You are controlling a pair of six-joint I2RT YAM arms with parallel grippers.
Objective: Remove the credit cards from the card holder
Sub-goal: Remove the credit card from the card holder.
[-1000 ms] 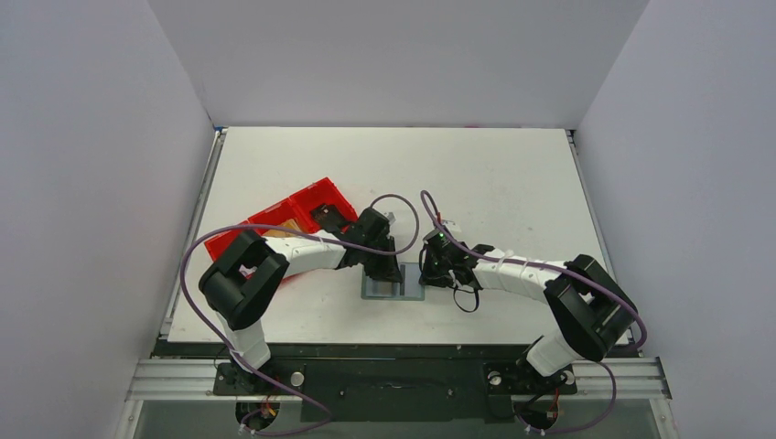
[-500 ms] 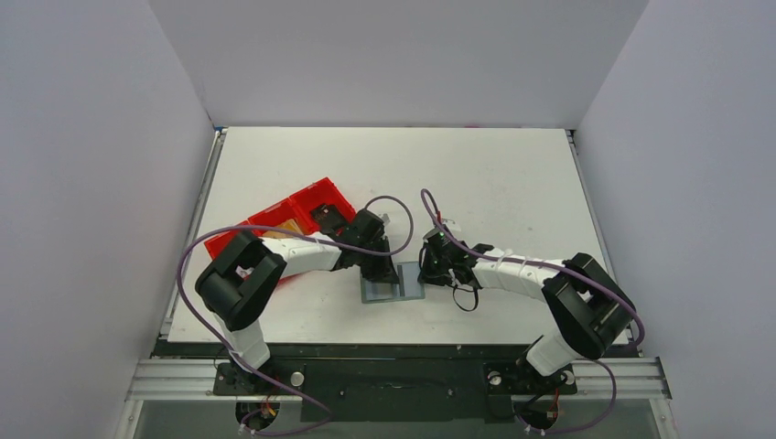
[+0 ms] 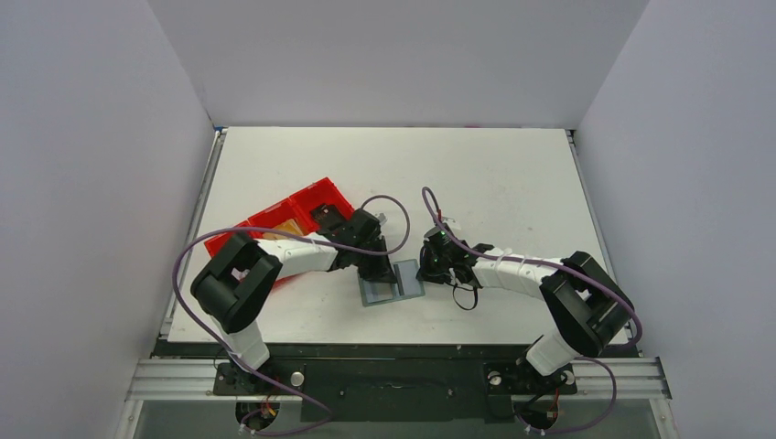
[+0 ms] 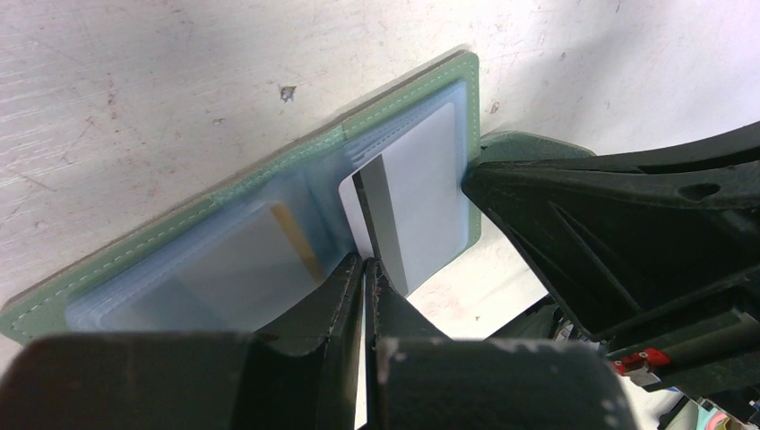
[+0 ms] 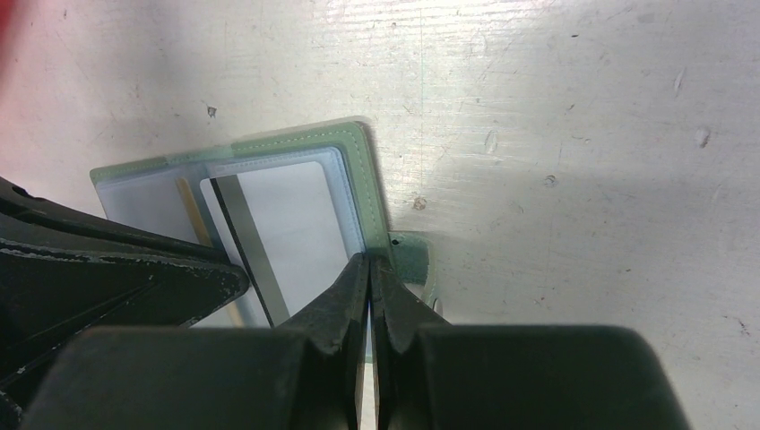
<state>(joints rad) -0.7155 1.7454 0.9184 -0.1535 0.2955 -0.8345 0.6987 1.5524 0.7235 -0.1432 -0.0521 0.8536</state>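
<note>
The grey-green card holder (image 3: 377, 293) lies open on the table, its clear sleeves facing up (image 4: 269, 170) (image 5: 296, 143). A white credit card (image 4: 421, 188) with a dark stripe sticks partly out of the right-hand sleeve (image 5: 300, 210) (image 3: 409, 276). My left gripper (image 3: 382, 272) (image 4: 367, 262) is shut on that card's near edge. My right gripper (image 3: 424, 272) (image 5: 370, 260) is shut on the holder's right edge, beside its small tab (image 5: 414, 260). A tan-yellow card edge (image 4: 296, 237) shows inside the left-hand sleeve.
The red three-compartment tray (image 3: 316, 197) stands to the left, behind my left arm, with something tan (image 3: 288, 226) in its middle compartment. The two grippers are close together over the holder. Purple cables loop above both wrists.
My left gripper has shut on the white card, which now sticks out of its sleeve at an angle. The right gripper has stayed on the holder's edge.
</note>
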